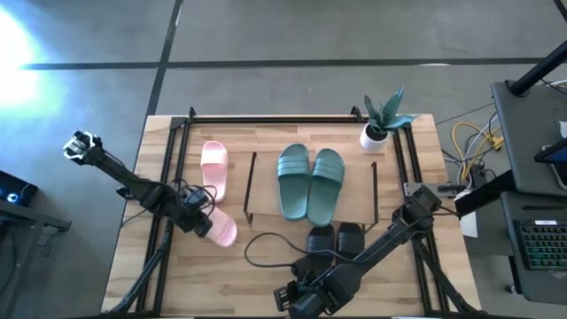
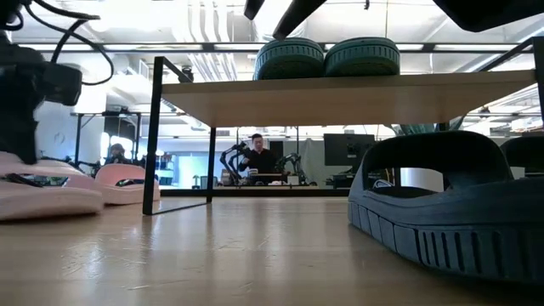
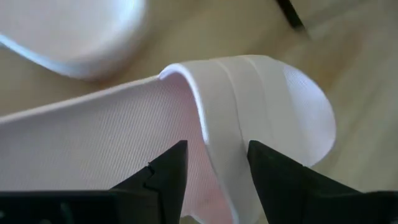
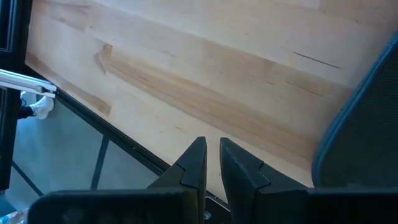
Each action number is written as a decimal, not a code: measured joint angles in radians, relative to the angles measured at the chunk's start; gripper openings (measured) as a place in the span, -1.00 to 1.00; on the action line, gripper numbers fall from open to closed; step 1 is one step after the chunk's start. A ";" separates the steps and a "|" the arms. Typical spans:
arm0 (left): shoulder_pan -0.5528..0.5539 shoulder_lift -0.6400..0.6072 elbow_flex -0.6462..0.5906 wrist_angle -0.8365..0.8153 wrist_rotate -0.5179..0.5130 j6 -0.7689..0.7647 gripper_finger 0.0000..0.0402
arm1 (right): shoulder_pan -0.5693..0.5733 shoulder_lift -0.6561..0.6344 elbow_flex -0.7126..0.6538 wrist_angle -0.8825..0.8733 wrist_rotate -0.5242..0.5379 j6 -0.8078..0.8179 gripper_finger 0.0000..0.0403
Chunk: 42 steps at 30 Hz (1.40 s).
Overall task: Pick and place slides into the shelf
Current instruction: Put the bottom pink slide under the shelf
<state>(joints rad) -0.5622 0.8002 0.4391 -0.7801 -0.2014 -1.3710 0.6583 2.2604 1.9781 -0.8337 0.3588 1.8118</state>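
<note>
Two teal-green slides (image 1: 310,183) lie side by side on the shelf's (image 1: 266,209) wooden board. Two black slides (image 1: 335,239) rest flat on the table just near of the shelf. One pale pink slide (image 1: 213,168) lies left of the shelf. The other pink slide (image 1: 225,229) lies nearer, under my left gripper (image 1: 202,222). That gripper (image 3: 214,171) is open, with its fingers on either side of the slide's strap (image 3: 231,99). My right gripper (image 1: 299,299) hangs shut over the table's near edge, next to a black slide (image 4: 364,124). My left gripper comes slanting down onto the nearer pink slide. One finger (image 3: 166,173) is over the footbed at the strap's opening and the other (image 3: 277,177) is outside the strap's edge (image 3: 217,149). The slide lies flat on the table. I cannot tell whether the fingers touch it.
A potted plant (image 1: 379,124) stands at the shelf's far right corner. A black cable (image 1: 266,244) of my right arm loops above the table near the black slides. A black metal frame (image 1: 266,119) runs round the table. Bare wood (image 1: 266,283) lies near of the shelf. A person (image 2: 257,153) is in the room beyond.
</note>
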 joint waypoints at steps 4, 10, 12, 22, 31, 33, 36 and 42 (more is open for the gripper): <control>0.000 0.024 -0.010 0.107 0.068 0.020 -0.37 | 0.000 0.000 -0.001 0.000 0.001 0.000 -0.81; -0.001 0.054 -0.026 0.224 0.093 0.023 -0.82 | 0.011 0.001 0.014 0.001 0.142 0.062 -0.81; -0.001 0.061 -0.027 0.245 0.091 0.022 -0.95 | 0.018 -0.001 0.021 -0.001 0.244 0.108 -0.81; -0.036 0.072 -0.020 0.505 -0.060 -0.106 -0.99 | 0.045 -0.006 0.126 -0.299 0.643 0.393 -0.81; -0.147 0.273 0.100 0.641 -0.334 -0.396 -0.99 | 0.009 -0.053 0.228 -0.743 0.660 0.301 -0.81; -0.176 0.354 0.156 0.641 -0.386 -0.487 -1.00 | -0.019 -0.073 0.210 -0.737 0.609 0.272 -0.81; -0.215 0.503 0.270 0.631 -0.467 -0.614 -1.00 | -0.050 -0.122 0.138 -0.733 0.590 0.182 -0.81; -0.238 0.782 0.543 0.441 -0.562 -0.796 -1.00 | -0.105 -0.231 0.054 -0.721 0.501 -0.041 -0.81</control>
<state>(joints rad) -0.8007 1.5827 0.9821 -0.3387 -0.7633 -2.1669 0.5529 2.0296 2.0325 -1.5550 0.8599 1.7706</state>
